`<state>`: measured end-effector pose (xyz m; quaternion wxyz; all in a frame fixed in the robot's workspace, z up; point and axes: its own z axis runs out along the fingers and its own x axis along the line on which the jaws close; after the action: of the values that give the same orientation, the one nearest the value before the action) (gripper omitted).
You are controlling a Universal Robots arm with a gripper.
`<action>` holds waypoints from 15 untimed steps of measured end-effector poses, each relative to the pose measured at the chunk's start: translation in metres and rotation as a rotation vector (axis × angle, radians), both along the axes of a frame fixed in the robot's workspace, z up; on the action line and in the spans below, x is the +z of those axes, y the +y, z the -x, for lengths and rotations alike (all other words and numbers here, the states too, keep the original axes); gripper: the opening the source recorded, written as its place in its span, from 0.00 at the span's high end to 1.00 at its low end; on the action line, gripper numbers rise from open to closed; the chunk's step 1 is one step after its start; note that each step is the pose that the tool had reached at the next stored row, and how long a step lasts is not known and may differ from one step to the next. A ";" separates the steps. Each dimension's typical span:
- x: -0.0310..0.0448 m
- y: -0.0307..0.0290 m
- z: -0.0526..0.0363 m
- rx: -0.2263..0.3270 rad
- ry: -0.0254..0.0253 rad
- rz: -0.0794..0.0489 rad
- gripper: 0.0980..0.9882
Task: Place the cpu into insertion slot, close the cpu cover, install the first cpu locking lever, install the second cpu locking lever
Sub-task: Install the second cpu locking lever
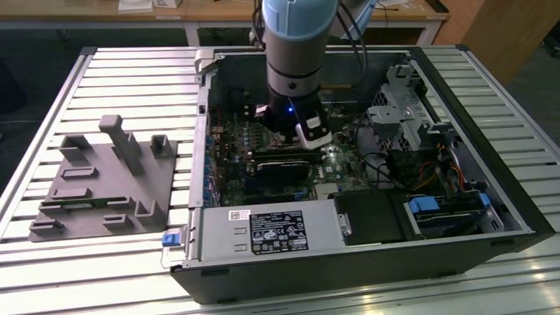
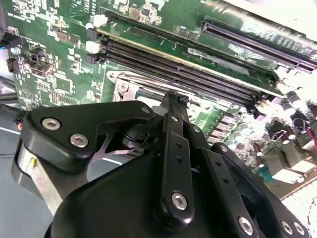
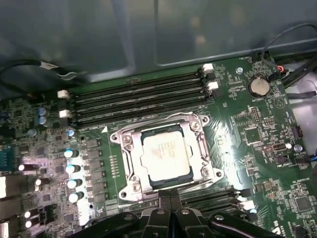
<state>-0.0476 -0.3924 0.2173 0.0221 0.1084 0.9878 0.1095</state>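
Observation:
In the first wrist view the cpu (image 3: pixel 166 156), a square chip with a dull metal top, lies flat in the insertion slot (image 3: pixel 171 182), whose black rim shows around it. The silvery cpu cover (image 3: pixel 200 146) lies down over the chip's edges and frames it. My gripper (image 3: pixel 170 194) is shut, its two black fingers pressed together with nothing between them, the tips just at the edge of the socket frame. In the second wrist view the shut gripper (image 2: pixel 174 99) hangs close over the silvery socket frame (image 2: pixel 124 87). In the exterior view the gripper (image 1: pixel 293 141) reaches down into the open computer case (image 1: pixel 350 262).
Long black memory slots (image 3: pixel 138 96) run beside the socket, and a row of capacitors (image 3: pixel 72 168) stands at another side. A grey parts fixture (image 1: pixel 105 184) sits on the slatted table at the exterior view's left. Drive bays and cables (image 1: pixel 429 170) crowd the case's right side.

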 end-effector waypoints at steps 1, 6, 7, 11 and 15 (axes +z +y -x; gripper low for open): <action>-0.0001 0.0026 -0.0007 0.000 -0.0001 0.007 0.99; -0.0002 0.0193 -0.0023 0.000 0.0000 0.030 0.99; -0.0003 0.0223 -0.0023 0.000 0.0000 0.035 0.99; -0.0012 0.0319 -0.0024 0.000 0.0000 0.061 0.99; -0.0022 0.0396 -0.0024 0.000 0.0000 0.088 0.99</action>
<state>-0.0452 -0.3528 0.2150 0.0268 0.1072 0.9917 0.0659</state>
